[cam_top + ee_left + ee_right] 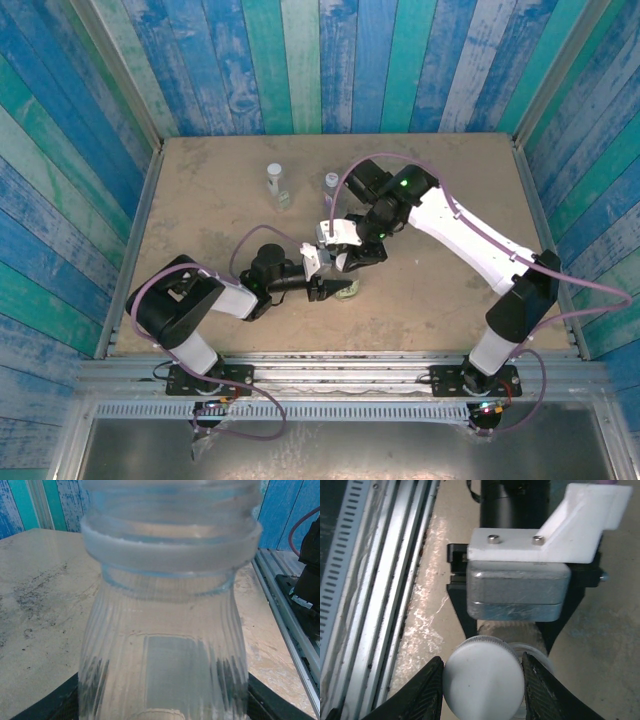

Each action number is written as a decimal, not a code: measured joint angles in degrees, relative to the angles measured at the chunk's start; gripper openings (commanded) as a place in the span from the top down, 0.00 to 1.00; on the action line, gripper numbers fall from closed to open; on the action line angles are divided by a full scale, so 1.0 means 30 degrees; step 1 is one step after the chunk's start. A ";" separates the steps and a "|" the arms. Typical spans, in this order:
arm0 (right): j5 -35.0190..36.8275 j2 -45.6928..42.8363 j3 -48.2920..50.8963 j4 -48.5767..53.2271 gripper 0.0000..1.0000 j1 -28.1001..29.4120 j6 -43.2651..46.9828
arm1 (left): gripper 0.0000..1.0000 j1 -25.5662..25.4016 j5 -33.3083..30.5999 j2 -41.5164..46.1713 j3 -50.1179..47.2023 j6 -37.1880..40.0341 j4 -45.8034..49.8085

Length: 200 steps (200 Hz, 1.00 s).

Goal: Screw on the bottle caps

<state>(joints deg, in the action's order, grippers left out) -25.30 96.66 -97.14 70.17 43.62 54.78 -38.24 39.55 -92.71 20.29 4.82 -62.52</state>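
Screwing seems under way: the right claw (484,681) clamps a white cap (484,672) over the clear bottle (165,630), which the left claw (328,290) grips on the tabletop (200,200). Whether the back bottles (275,184) are capped, I cannot tell.

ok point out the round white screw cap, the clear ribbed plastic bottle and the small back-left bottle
round white screw cap (484,680), right wrist view, flat top
clear ribbed plastic bottle (170,550), left wrist view, neck ring
small back-left bottle (275,180), top external view, upper end
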 measured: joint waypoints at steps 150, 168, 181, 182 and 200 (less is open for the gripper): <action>0.0882 -0.0539 0.1166 -0.2040 0.56 -0.0532 -0.1464 | 0.41 0.0022 -0.0058 -0.0073 0.0044 -0.0233 -0.0080; 0.0925 -0.0525 0.1166 -0.2120 0.55 -0.0619 -0.1800 | 0.41 0.0044 -0.0058 -0.0073 0.0095 -0.0262 -0.0015; 0.0933 -0.0517 0.1158 -0.2120 0.55 -0.0641 -0.1982 | 0.41 0.0051 -0.0058 -0.0080 0.0117 -0.0270 0.0015; 0.0925 -0.0517 0.1158 -0.2113 0.55 -0.0641 -0.1982 | 0.41 0.0051 -0.0058 -0.0080 0.0117 -0.0270 0.0022; 0.0925 -0.0481 0.1158 -0.2076 0.55 -0.0663 -0.2135 | 0.41 0.0051 -0.0058 -0.0095 0.0131 -0.0262 0.0015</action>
<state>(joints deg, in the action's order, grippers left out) -22.52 95.22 -93.67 63.94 41.63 48.38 -38.09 39.38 -92.99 20.69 4.03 -62.48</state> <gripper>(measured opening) 0.450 0.597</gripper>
